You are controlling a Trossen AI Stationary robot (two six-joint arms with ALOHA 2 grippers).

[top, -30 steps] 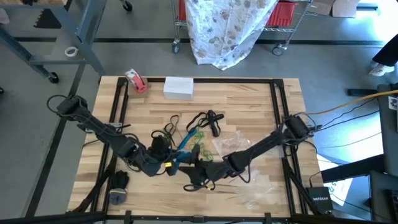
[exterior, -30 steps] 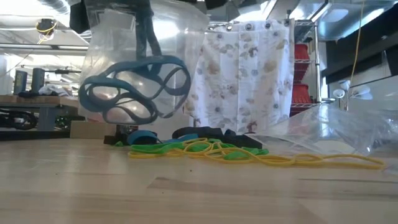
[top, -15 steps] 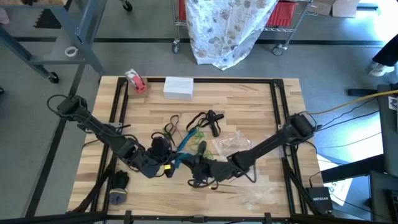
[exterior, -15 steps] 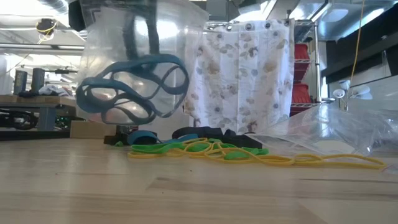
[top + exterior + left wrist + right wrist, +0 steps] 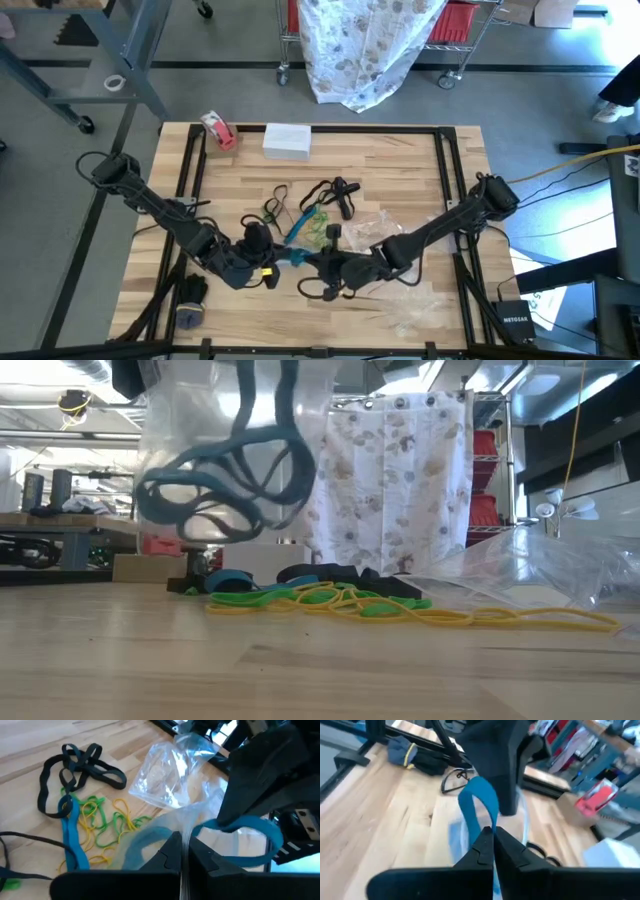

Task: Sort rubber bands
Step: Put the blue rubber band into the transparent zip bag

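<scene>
Right wrist view, my right gripper (image 5: 492,837) pinched on a floppy blue rubber band (image 5: 481,802) arching away, left gripper (image 5: 181,852) clamping a clear plastic bag (image 5: 167,772).

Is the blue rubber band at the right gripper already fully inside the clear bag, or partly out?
Partly out. The blue band rises out of the shut right gripper, while other blue bands hang inside the clear bag.

Tangled rubber bands (image 5: 318,212) mid-table, blue band (image 5: 481,806) lifted

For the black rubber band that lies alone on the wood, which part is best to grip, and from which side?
Probably from straight above, on a single outer strand of the black rubber band: it lies flat and tangled, with its loops spread out on the table.
</scene>
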